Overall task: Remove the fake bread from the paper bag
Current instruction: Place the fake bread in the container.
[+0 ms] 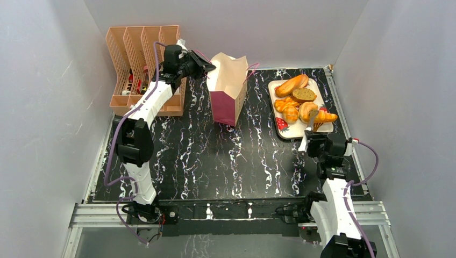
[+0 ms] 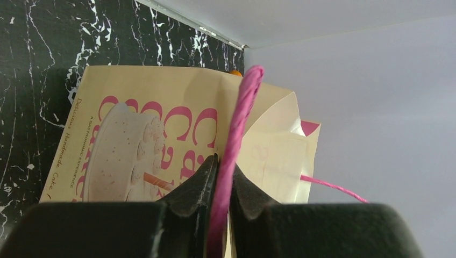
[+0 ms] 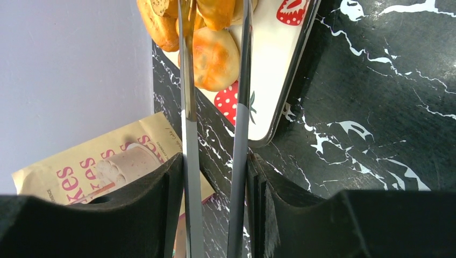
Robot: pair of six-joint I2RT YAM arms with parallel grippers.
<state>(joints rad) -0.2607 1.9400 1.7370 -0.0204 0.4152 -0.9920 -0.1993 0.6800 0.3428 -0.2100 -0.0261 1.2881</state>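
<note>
**Handle pinched left, tongs held right**

Pinches the pink handle (image 2: 242,113) of the bag (image 1: 228,88) with the left gripper (image 2: 223,164), jaws almost closed and the string squeezed between the fingertips. Reaches in from the left at the bag's top edge to do so.

Has the bag standing at the far middle of the table (image 1: 215,161), tan half up and maroon half down, between the rack (image 1: 137,48) at far left and the tray (image 1: 285,131) at far right.

Grips metal tongs (image 3: 185,107) in the right gripper (image 3: 215,161), jaws partly closed against the two arms. Points the tongs away over the near edge of the tray, tips among the bread (image 1: 298,97) piled there. Cannot tell whether the tips pinch any piece.
</note>
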